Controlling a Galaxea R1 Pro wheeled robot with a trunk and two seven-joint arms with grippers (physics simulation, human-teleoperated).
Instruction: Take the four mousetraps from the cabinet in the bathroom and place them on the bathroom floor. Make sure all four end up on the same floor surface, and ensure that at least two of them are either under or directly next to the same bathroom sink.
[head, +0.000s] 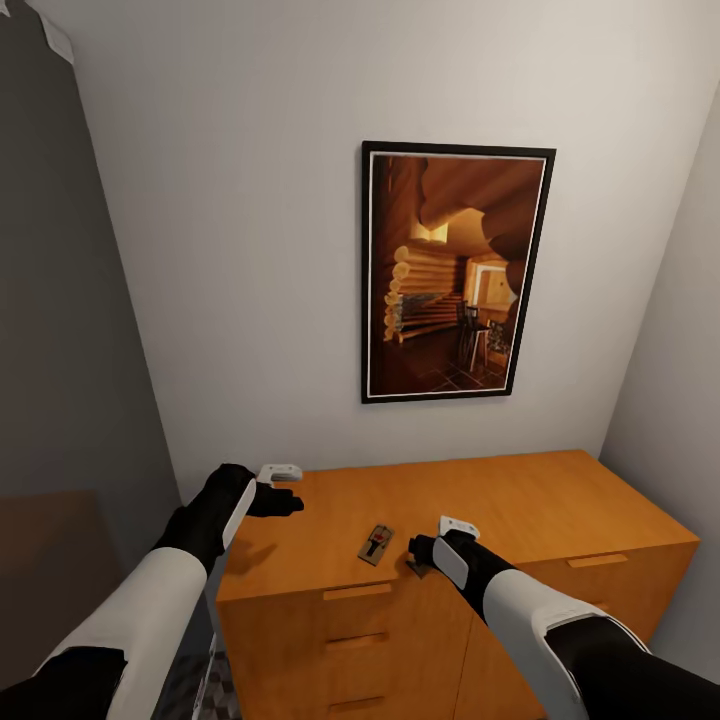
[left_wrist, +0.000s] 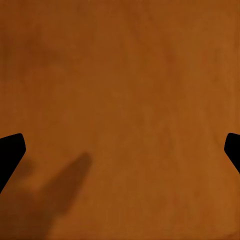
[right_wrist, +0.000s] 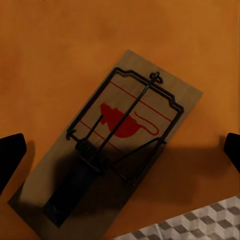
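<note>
The pale wall (head: 250, 250) rises behind the cabinet (head: 560, 500), and a dark-framed picture (head: 455, 272) of a log-built room hangs on it above the cabinet's back edge. The cabinet is the low orange-brown chest in the corner, with thin bar handles (head: 357, 592) on its drawer fronts and a plain flat top as the surface. A strip of cube-patterned bathroom floor (head: 190, 690) shows below the cabinet's left front corner, and again in the right wrist view past the cabinet's front edge (right_wrist: 200, 222).

The left gripper (head: 290, 500) hangs over the left end of the cabinet top; in its wrist view the two dark fingers (left_wrist: 10, 155) stand wide apart with bare wood between them, released and grasping nothing. The right gripper (head: 418, 555) is at the cabinet's front edge, near the middle; its fingers (right_wrist: 11, 152) are also spread wide, holding nothing.

One mousetrap (head: 376, 544) lies flat on the cabinet top just beside the right gripper, close to the front edge. The right wrist view shows a mousetrap (right_wrist: 112, 135) lying at a slant, with dark wire and a red spot; whether it is the same one I cannot tell.
</note>
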